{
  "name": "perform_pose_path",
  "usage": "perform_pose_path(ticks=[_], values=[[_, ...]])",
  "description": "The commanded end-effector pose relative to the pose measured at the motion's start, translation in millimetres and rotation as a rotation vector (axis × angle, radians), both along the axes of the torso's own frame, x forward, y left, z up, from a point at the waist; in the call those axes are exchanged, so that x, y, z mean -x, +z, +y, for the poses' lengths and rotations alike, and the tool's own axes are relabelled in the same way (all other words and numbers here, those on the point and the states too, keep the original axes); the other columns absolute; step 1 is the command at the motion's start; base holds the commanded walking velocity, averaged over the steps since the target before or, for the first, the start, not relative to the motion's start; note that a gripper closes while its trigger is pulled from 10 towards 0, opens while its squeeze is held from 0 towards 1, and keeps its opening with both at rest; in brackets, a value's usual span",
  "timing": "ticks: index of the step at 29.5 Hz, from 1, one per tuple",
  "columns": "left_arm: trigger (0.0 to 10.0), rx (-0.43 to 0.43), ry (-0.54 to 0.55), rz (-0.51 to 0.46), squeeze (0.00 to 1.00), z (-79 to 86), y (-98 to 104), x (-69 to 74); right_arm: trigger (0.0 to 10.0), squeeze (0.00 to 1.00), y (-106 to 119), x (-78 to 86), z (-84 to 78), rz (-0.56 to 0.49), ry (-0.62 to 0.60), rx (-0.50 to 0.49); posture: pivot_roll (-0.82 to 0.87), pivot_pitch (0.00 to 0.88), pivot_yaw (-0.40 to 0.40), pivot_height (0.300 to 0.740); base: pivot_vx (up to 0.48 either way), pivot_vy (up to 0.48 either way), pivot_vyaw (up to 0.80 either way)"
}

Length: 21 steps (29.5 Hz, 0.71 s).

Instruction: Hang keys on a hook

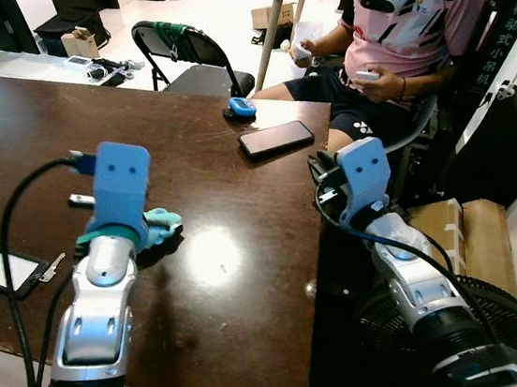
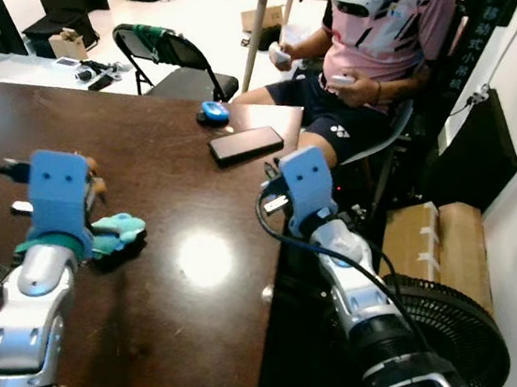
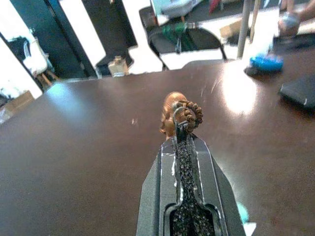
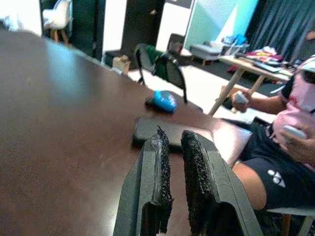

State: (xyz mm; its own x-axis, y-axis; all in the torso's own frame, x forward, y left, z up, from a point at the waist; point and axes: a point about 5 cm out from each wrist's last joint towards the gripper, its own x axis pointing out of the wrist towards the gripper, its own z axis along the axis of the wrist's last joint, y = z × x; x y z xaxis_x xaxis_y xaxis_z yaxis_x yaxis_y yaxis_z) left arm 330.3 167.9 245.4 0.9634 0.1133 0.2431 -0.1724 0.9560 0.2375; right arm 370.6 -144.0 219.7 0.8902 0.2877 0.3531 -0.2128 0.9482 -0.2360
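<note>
Fingers of the left gripper (image 3: 181, 129) are pressed together, pinching the key ring (image 3: 178, 114) of a brown beaded keychain (image 3: 183, 117) held above the dark wooden table (image 1: 241, 281). Right gripper (image 4: 172, 136) fingers stand slightly apart, holding nothing, beside the table edge near a black smartphone (image 1: 275, 139) and a seated person (image 1: 399, 34).

Right gripper (image 4: 171, 147) fingers slightly apart (above table (image 4: 59, 123)), phone (image 4: 170, 132) beyond
</note>
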Motion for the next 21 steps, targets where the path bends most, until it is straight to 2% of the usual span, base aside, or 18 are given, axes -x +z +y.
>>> perform_pose_path(ticks=[1,7,9,12,21], values=[[10.0,0.010,0.001,-0.013,0.00,-1.0,-4.1,2.9,10.0,0.00,4.2,-2.1,-5.9,-0.004,-0.007,-0.027,0.09,0.081,0.046,0.740,0.000,0.000,0.00],[10.0,0.021,0.000,-0.015,0.00,-1.9,-8.3,4.1,10.0,0.00,5.8,-4.7,-6.9,0.012,0.007,-0.032,0.09,0.077,0.040,0.740,0.000,0.000,0.00],[10.0,0.017,-0.004,-0.020,0.00,-1.4,-9.0,5.7,10.0,0.00,7.7,-4.0,-2.7,0.017,0.047,-0.069,0.10,0.081,0.030,0.740,0.000,0.000,0.00],[10.0,0.060,-0.068,-0.001,0.00,2.8,-11.8,8.0,10.0,0.00,11.0,2.2,10.2,0.015,0.133,-0.200,0.09,0.091,0.031,0.740,0.000,0.000,0.00],[10.0,0.071,-0.068,-0.001,0.00,4.4,-12.4,4.7,10.0,0.00,5.7,3.2,12.7,0.023,0.125,-0.211,0.10,0.089,0.038,0.740,0.000,0.000,0.00]])
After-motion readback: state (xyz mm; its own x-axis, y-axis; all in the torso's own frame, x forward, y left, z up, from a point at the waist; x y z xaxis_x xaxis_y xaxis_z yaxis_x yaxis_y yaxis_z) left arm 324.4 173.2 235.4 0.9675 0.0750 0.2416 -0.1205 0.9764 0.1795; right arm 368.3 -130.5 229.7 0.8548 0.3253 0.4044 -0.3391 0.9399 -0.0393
